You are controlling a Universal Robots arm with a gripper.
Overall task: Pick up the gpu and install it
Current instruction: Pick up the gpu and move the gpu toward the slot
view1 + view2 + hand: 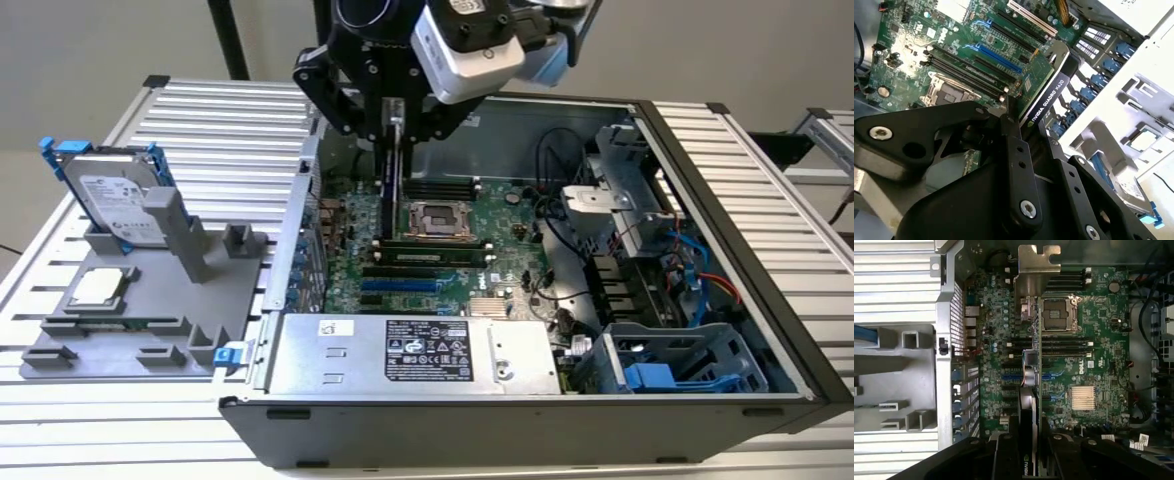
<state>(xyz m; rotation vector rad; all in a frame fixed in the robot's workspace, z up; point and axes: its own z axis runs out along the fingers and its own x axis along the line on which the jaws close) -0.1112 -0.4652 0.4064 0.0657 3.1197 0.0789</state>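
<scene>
Gripper (396,120) clamped tight on the gpu (391,185), card held edge-down over the motherboard (514,215) inside the open case (534,435). In the exterior view, the grey fixture (147,300) with the hard drive (114,195) sits at nine o'clock from the case.

a plain pale grey wall (747,50) spans the exterior view from 10 to 2 o'clock, softly and evenly lit. a ribbed aluminium table (187,130) spreads below it, with a black corner cap (156,81) at 10 o'clock. a dark post (230,40) rises at 11 o'clock, and another ribbed metal rail (830,135) sits at 2 o'clock.
</scene>
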